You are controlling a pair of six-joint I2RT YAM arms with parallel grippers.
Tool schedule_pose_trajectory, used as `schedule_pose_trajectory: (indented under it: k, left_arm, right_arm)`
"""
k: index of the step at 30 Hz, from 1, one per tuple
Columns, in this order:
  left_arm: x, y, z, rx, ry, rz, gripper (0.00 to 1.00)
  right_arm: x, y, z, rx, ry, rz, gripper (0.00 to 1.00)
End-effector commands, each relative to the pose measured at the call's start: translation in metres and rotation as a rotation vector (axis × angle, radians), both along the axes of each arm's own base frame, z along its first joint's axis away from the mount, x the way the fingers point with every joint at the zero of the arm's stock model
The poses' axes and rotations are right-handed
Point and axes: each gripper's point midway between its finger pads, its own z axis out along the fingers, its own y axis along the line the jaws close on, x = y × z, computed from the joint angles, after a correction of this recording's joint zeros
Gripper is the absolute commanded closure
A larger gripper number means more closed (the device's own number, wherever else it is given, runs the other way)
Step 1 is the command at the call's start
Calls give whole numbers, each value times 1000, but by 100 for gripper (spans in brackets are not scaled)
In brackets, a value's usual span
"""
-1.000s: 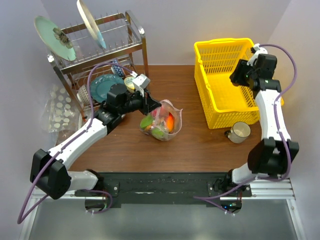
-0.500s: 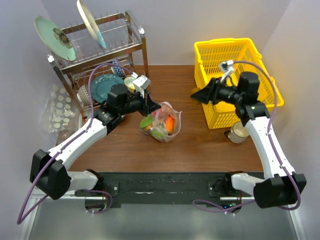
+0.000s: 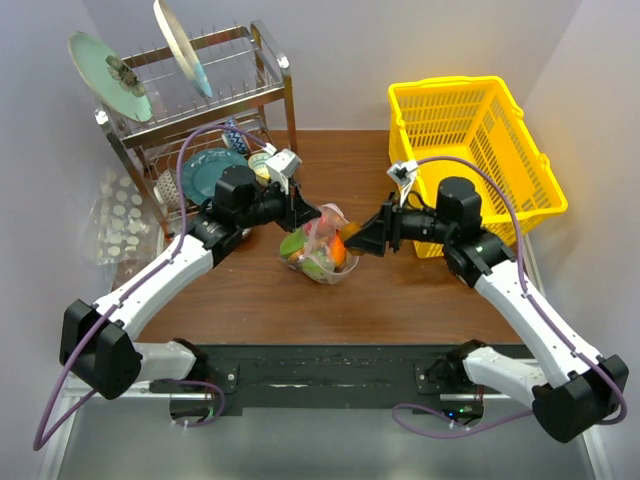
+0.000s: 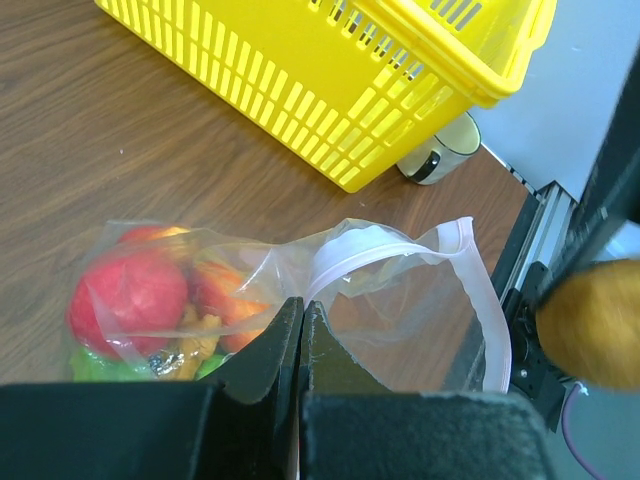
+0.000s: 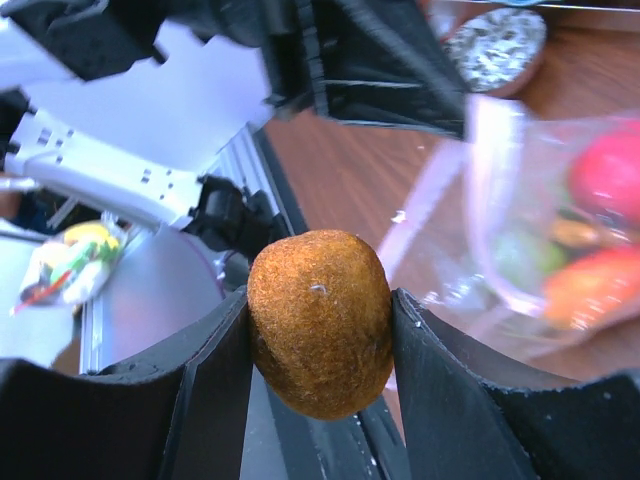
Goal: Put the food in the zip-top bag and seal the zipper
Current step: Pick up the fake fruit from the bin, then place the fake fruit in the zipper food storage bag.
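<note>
The zip-top bag (image 3: pixel 322 250) lies mid-table with red, green and orange food (image 4: pixel 130 295) inside. Its mouth is held open, and the pink zipper (image 4: pixel 482 290) curves around the opening. My left gripper (image 3: pixel 312 216) is shut on the bag's near mouth edge; in the left wrist view its fingertips (image 4: pixel 302 308) pinch the plastic. My right gripper (image 3: pixel 356 238) is shut on a brown fuzzy egg-shaped food piece (image 5: pixel 320 320) and holds it just right of the bag's mouth. The piece also shows in the left wrist view (image 4: pixel 590 325).
A yellow basket (image 3: pixel 470 140) stands at the back right, with a white mug (image 4: pixel 445 150) beside it. A metal dish rack (image 3: pixel 200 100) with plates is at the back left. A clear bag with white discs (image 3: pixel 120 215) lies left of the table.
My right arm has swung from over the yellow basket leftward and down, carrying the brown piece to the bag's mouth. The left gripper has stayed on the bag.
</note>
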Motion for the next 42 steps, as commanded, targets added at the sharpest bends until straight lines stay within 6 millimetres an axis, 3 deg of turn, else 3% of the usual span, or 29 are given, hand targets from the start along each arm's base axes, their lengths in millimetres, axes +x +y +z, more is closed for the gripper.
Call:
schedule_pose_trajectory:
  k: [1, 9, 13, 17, 22, 27, 32, 35, 37, 38, 42]
  left_arm:
    - [1, 0, 32, -19, -75, 1, 100]
    - [4, -6, 27, 35, -2, 15, 100]
    - [3, -9, 49, 54, 20, 25, 100]
    - [-5, -6, 56, 73, 58, 31, 100]
    - [-11, -7, 60, 81, 72, 24, 100]
    - [-10, -2, 59, 89, 65, 54, 100]
    - [-9, -1, 58, 88, 62, 64, 100]
    - [-9, -1, 57, 87, 61, 64, 100]
    - [-9, 0, 57, 90, 58, 64, 100]
    - [-8, 0, 56, 93, 56, 68, 100]
    - [-9, 2, 54, 98, 55, 72, 100]
  right_arm:
    - [-2, 20, 12, 16, -107, 13, 72]
    - [39, 32, -22, -145, -114, -134, 71]
    - [65, 24, -29, -215, -144, -252, 68]
    - [79, 20, -33, -243, -153, -312, 53]
    - [76, 28, -32, -236, -129, -274, 28]
    - [64, 20, -1, -177, -172, -286, 1]
    - [44, 3, 36, -101, -226, -315, 1]
    - [36, -2, 41, -52, -230, -334, 1]
    - [31, -13, 38, -24, -178, -398, 1]
    - [31, -16, 26, -30, -146, -418, 1]
    - [30, -27, 24, -50, -200, -452, 2]
